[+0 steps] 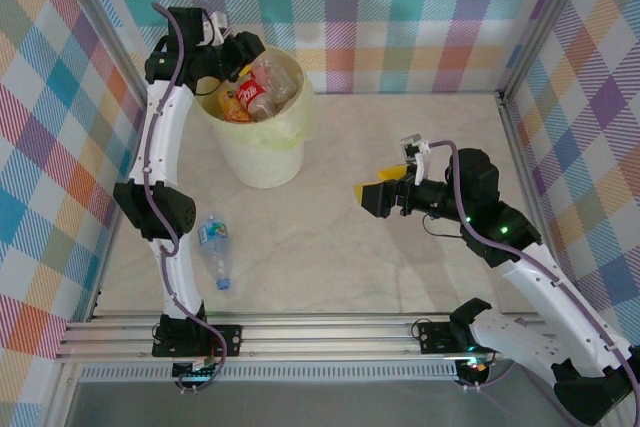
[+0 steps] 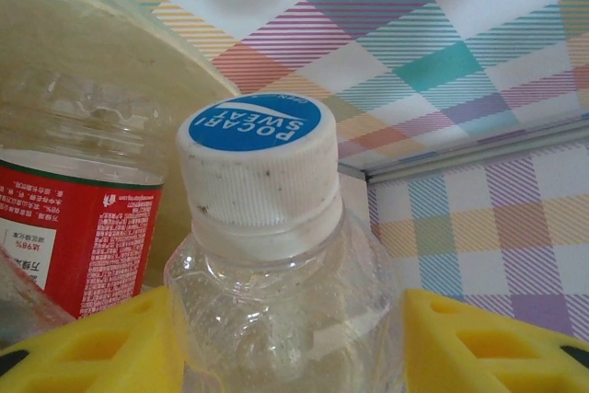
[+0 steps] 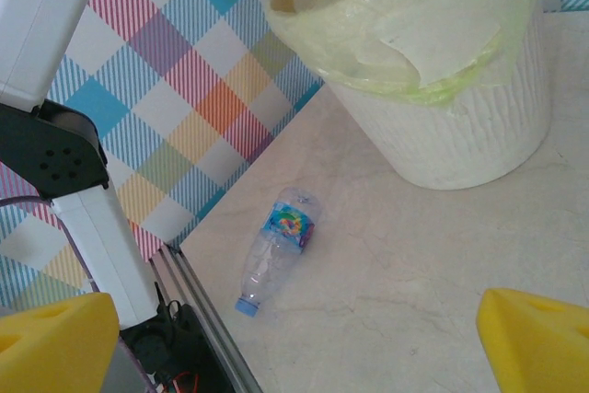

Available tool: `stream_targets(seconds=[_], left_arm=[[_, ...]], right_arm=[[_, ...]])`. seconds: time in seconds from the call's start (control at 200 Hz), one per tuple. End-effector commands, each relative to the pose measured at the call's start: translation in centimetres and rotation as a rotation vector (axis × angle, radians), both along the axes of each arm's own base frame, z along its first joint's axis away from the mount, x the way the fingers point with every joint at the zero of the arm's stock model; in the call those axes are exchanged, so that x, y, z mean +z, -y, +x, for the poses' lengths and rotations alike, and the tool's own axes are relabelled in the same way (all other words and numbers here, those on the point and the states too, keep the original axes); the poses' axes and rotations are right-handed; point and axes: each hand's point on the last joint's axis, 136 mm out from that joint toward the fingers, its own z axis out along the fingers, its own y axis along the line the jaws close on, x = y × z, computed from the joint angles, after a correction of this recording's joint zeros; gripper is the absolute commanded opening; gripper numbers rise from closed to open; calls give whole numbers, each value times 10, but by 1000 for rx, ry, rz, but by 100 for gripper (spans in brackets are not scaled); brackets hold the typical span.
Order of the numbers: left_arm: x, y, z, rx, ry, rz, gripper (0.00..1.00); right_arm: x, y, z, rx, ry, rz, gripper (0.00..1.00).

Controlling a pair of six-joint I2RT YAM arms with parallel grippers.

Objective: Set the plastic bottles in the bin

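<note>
**A:** Over the bin [image 1: 262, 162], the left hand [image 1: 243, 49] is pinching a white-cap bottle [image 2: 276, 255] around the shoulder, with a red-label bottle [image 2: 83, 236] right beside it in the bag. Drop comes next, I guess?

**B:** Looks that way. My worry is the pile. The bottles inside seem to sit high, close to the rim, so this one could bounce off them and roll out onto the counter [image 1: 400, 137]. The hand also hangs near the rim's left side, so an off-centre release might send it down the outside.

**A:** And the right hand [image 1: 372, 197]?

**B:** Spread wide, holding nothing, well apart from the bin. A blue-cap bottle [image 1: 214, 249] lies on its side beside the left arm. Reaching for it from the right risks a bump with that arm.
</note>
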Motion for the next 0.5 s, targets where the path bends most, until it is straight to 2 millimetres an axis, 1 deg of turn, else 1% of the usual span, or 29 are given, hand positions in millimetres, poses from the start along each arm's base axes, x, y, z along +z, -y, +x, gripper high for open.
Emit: stream_targets(seconds=[0.0, 0.13, 0.23, 0.305, 0.43, 0.495], left_arm=[[-10, 7, -11, -49, -34, 32, 59], [-14, 10, -14, -67, -37, 57, 64], [-12, 10, -16, -74, -27, 70, 70], [-6, 9, -18, -73, -11, 81, 73], [12, 2, -22, -48, 35, 99, 77], [22, -3, -26, -31, 57, 111, 77]], right_arm=[[15, 2, -5, 3, 50, 14, 100], [15, 2, -5, 4, 46, 16, 100], [15, 2, -5, 3, 45, 17, 100], [15, 3, -5, 1, 44, 16, 100], [15, 4, -7, -3, 45, 15, 100], [15, 5, -7, -5, 44, 14, 100]])
